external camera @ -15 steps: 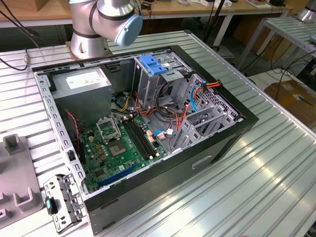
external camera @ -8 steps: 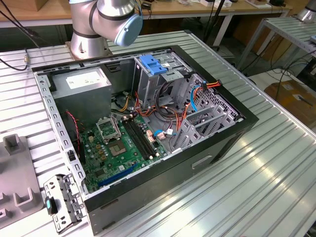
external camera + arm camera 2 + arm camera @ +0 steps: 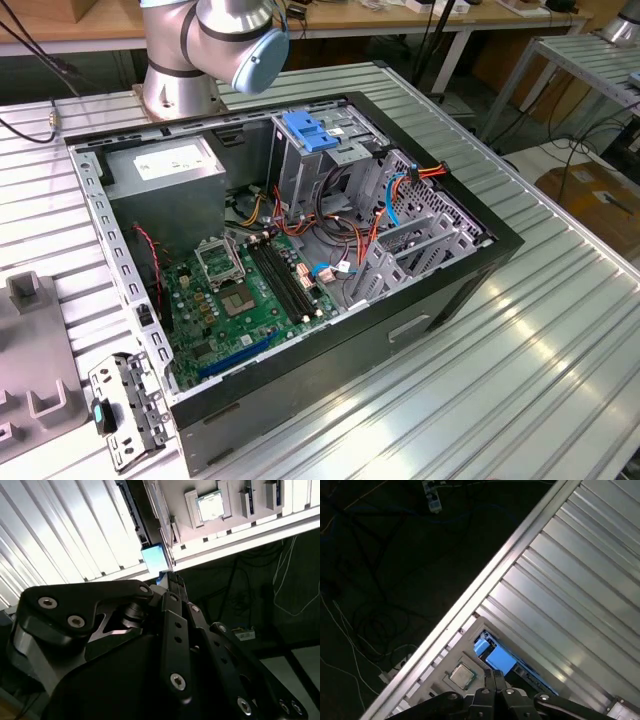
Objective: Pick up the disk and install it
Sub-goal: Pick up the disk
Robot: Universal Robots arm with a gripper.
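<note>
One gripper was seen clenched, nothing grasped;
the disk was found just beyond it, on the surface.

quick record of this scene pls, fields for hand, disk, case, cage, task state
hand: shut, nothing between the fingers, tips close to the disk
disk: blue end visible, in a grey holder by the table's edge, beside a processor chip
case: open, on the ribbed table
cage: grey, blue latch, inside the case
task state: disk not yet picked up
</note>
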